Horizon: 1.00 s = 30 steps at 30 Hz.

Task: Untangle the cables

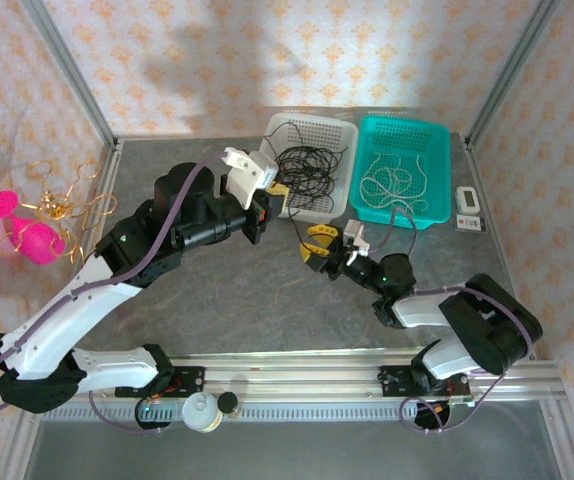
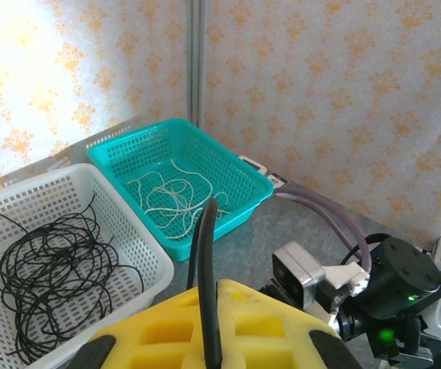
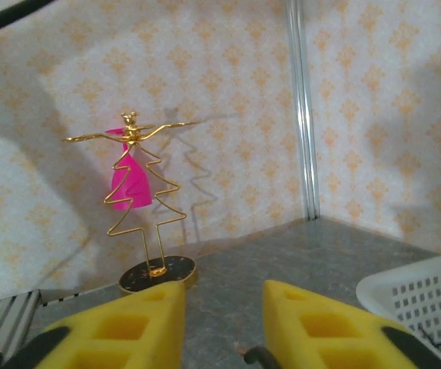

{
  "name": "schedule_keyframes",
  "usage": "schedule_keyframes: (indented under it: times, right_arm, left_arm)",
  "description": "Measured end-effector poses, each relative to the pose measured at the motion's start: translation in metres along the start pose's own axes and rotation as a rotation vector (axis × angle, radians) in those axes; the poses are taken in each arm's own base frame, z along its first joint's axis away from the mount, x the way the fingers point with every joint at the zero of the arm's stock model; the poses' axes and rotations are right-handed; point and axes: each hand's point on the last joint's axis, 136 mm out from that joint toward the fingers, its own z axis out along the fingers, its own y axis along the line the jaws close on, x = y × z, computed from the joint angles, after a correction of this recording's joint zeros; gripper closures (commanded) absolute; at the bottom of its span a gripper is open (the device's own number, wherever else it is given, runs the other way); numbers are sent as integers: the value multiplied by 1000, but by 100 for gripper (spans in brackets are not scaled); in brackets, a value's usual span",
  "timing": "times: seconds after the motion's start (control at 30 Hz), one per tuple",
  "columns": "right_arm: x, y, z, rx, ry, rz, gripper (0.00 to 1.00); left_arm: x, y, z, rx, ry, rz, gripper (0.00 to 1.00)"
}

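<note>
The black cable (image 2: 203,261) is rising out from between the yellow pads of the left pincer (image 1: 277,198), which is clamping shut on it, just in front of the two baskets. How far the cable is trailing below the pads cannot be told. The remaining cables are lying sorted by colour. The black cables (image 2: 48,284) are sitting in a loose coil inside the white basket (image 2: 140,231). The white cables (image 2: 174,204) are curling across the floor of the teal basket (image 2: 220,165), which is touching it on the right.

The right pincer (image 3: 224,307) is hovering well above the grey surface (image 3: 282,254), near the left one, and is facing the gold wire ornament (image 3: 147,200) at the far left edge. Its pads are standing a modest gap apart, with nothing clearly caught between them. A small dark curl is showing at the base of the gap, too little of it to name. A dark strand (image 3: 13,17) is crossing the upper corner of the right wrist view. I cannot tell whether it is the same cable.

The job is looking close to finished. No tangle is lying on the surface, and this one black cable seems to be the last piece out of place. The next move is probably calling for the left arm to carry the cable over the white basket and let go above the coil. If part of the strand is hanging loose, the right pincer may need to lift it clear so that it is not dragging over the basket rim.
</note>
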Motion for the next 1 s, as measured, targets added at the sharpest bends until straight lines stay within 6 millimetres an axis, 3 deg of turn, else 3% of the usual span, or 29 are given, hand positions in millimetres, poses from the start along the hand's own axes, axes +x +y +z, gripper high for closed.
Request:
schedule_keyframes:
  times: [0.23,0.4,0.6,0.77,1.0]
  right_arm:
    - [-5,-3,4,7,-18,68,100]
    - [-6,-9,-2,59,-27,95,100]
    - [4,-18,-26,186,38,107,100]
    - [15,-36,-44,352,147,72,100]
    - [24,-62,-75,583,270,63,100]
  left_arm:
    - [0,0,0,-3,-1,0,100]
    - [-7,9,-2,-53,-22,17,100]
    - [-58,24,-22,-163,-186,76,100]
    - [-98,30,-34,-223,-308,120,100]
    - [-98,48,-6,-330,-289,210,100]
